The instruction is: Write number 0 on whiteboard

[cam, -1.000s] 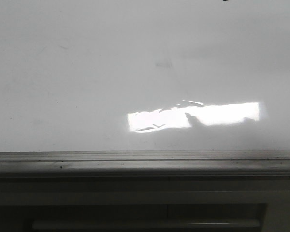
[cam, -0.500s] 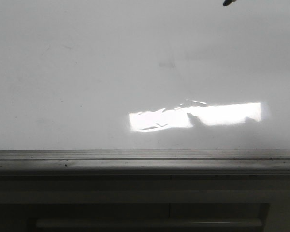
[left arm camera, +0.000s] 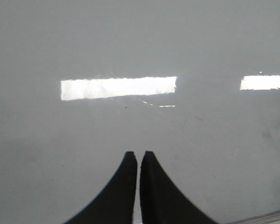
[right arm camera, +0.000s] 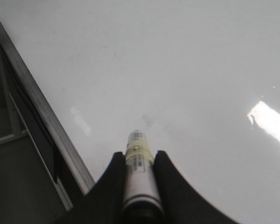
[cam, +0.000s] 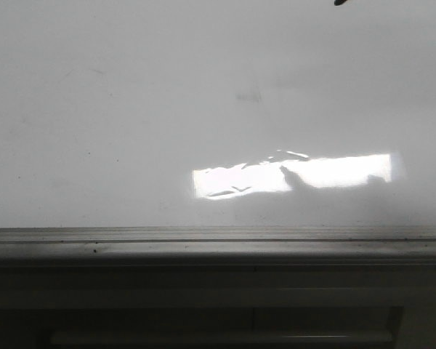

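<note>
Left gripper (left arm camera: 138, 155) over whiteboard (cam: 131, 109), fingers pressed together, empty, parked clear. Board unmarked bar faint smudge (cam: 248, 95); no 0 drawn yet. Right gripper (right arm camera: 139, 156) past smudge, fingers clamped round marker (right arm camera: 138, 163), tip angled boardward, ready to write.

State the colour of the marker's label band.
Pale yellow band on the white marker, clearest in the right wrist view.

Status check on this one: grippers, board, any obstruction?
Right gripper shut on marker, above board. Left gripper shut, empty. Whiteboard unmarked, no 0 yet. Nothing in the way.
</note>
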Motion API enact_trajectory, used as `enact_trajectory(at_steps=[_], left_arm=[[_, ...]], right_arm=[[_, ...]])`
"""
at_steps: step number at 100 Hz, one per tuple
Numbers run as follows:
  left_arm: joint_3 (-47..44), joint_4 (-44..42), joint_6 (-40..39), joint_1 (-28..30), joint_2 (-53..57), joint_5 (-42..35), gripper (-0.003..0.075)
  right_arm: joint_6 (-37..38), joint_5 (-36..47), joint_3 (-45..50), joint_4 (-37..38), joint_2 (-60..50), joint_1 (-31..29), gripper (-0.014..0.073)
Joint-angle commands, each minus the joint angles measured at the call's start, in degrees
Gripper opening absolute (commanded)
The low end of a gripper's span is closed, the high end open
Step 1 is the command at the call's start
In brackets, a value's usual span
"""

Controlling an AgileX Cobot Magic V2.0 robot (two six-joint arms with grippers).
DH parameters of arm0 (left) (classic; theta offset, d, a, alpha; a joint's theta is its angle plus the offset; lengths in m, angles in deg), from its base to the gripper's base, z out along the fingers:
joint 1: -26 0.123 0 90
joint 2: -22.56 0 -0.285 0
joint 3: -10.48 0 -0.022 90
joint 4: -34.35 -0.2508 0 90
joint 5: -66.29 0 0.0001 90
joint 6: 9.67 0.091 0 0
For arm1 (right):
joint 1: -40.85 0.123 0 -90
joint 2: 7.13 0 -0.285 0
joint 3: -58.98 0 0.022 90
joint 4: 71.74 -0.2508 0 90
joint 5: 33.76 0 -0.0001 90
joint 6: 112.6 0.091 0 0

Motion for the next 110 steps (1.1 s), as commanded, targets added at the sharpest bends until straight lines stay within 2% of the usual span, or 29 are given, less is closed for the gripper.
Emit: enact_trajectory(at_steps=[1, 41, 60, 70, 87, 110], left_arm=[[1.36, -0.60, -0.58, 0.13, -0.76, -4.27, -0.0020], [1.36, -0.60, -0.58, 0.13, -0.76, -4.27, -0.0020], [1.36, -0.60, -0.58, 0.13, -0.76, -4.27, -0.0020], [1.36, -0.60, -0.58, 0.13, -0.76, -4.27, -0.0020], [1.36, -0.60, -0.58, 0.13, -0.76, -4.27, -0.0020], [1.36, -0.60, -0.58, 0.13, -0.76, -4.27, -0.0020]], right_arm=[[-0.09, 4.73, -1.47, 0.43, 0.39, -0.03, -0.0047], [-0.09, 1.88, -1.43, 0.08, -0.63, -0.03, -0.0047], [1.79, 0.42, -1.34, 8.83, -1.19, -0.11, -0.0047], [1.92, 0.67, -1.34, 11.56, -1.06, -2.27, -0.0047], [2.61, 6.27, -1.34, 10.84, -1.06, -6.76, -0.0047], [3.20, 9.83, -1.30, 4.84, -0.57, -6.25, -0.0047]])
